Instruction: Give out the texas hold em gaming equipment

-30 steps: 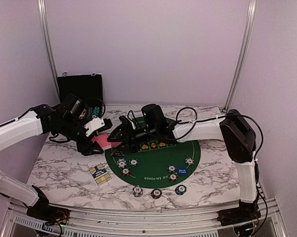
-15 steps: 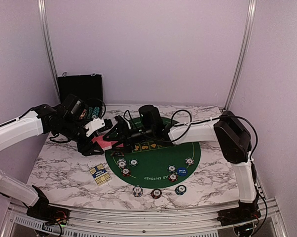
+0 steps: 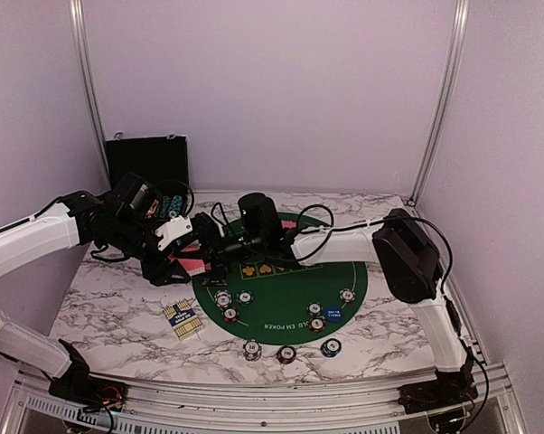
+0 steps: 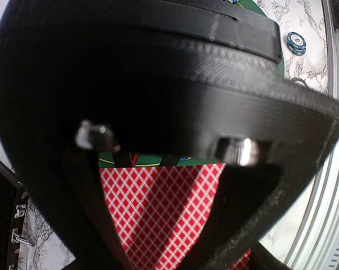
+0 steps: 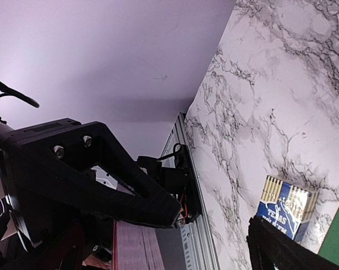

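Note:
My left gripper is shut on a deck of red-backed playing cards, held over the mat's left edge. My right gripper has reached across to it and stands open; the deck's pink edge shows low between its spread fingers. Whether they touch the deck I cannot tell. The right gripper's black body fills the top of the left wrist view. Striped poker chips and a blue button lie on the green mat. Three more chips sit near the table's front edge.
A blue and gold card box lies on the marble left of the mat, also seen as the card box. An open black case stands at the back left behind the left arm. The metal frame rail runs along the front.
The right gripper has travelled left across the mat, right up to the deck in my left gripper. The left arm has stayed nearly still.

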Controlling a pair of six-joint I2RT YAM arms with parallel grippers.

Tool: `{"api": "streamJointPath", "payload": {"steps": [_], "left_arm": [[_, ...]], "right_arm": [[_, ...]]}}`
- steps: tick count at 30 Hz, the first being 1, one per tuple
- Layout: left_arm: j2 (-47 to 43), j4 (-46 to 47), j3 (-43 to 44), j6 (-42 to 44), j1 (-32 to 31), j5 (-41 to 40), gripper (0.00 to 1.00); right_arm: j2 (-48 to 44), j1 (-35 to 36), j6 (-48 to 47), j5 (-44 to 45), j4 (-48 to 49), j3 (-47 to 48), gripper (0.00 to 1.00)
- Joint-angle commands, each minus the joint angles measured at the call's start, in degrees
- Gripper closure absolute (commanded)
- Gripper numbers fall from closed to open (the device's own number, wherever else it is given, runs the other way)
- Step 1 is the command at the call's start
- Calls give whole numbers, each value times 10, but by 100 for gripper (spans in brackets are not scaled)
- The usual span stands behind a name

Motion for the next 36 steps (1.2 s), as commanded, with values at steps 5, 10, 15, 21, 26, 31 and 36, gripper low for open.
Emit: {"api": "streamJointPath", "payload": {"steps": [5,10,15,21,26,31,36], "left_arm": [[-2,-8,16,-1,4,9,92],[-4,-8,16,-1,4,9,92],[-6,-8,16,-1,4,9,92],[-6,-8,16,-1,4,8,93],[-6,-8,16,0,4,7,93],[-6,-8,15,-1,4,8,93],[-7,-8,15,-1,4,7,94]], "right_arm": [[25,9,2,-7,-23,46,3],[26,7,-13,-7,-56,50,7],[14,-3,-21,-4,-71,38,15],[-3,-14,-27,-8,-73,22,27],[-21,-19,-34,-11,-74,5,36],[-42,-26,-42,-11,-78,-24,44],[-66,-30,-44,-11,-74,-44,52]]}}
